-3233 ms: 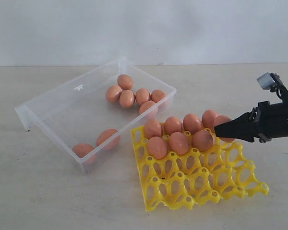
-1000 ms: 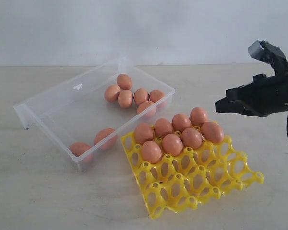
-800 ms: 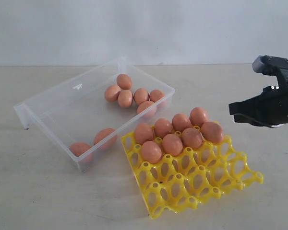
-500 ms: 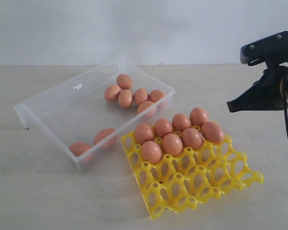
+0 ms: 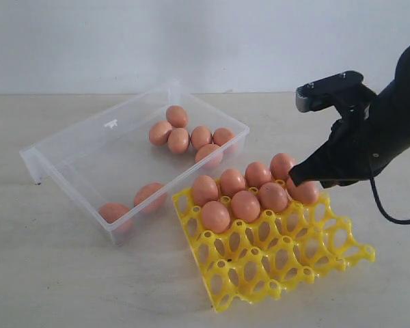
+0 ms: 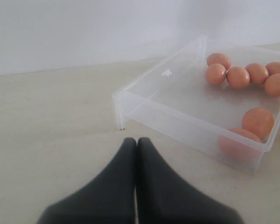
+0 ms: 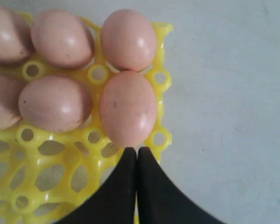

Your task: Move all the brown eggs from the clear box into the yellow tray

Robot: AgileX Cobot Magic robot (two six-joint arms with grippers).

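Beneath tray (image 5: 364, 254) — pale tabletop (image 5: 68, 287), white wall (image 5: 191, 41)

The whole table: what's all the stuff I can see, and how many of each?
Brown eggs in box: eight, orange-brown, six bunched toward the far end, two by the near wall.
Brown eggs in tray: eight, orange-brown, two rows of four along the tray's far side.
Clear box: one, see-through, left part of the table.
Yellow tray: one, bright yellow, right of the box, its near cups empty.
Table: one, pale beige, under everything.
Wall: one, white, behind.
Left gripper: one, black, shut, near the box's corner.
Right gripper: one, black, shut, tip by the tray's end egg.
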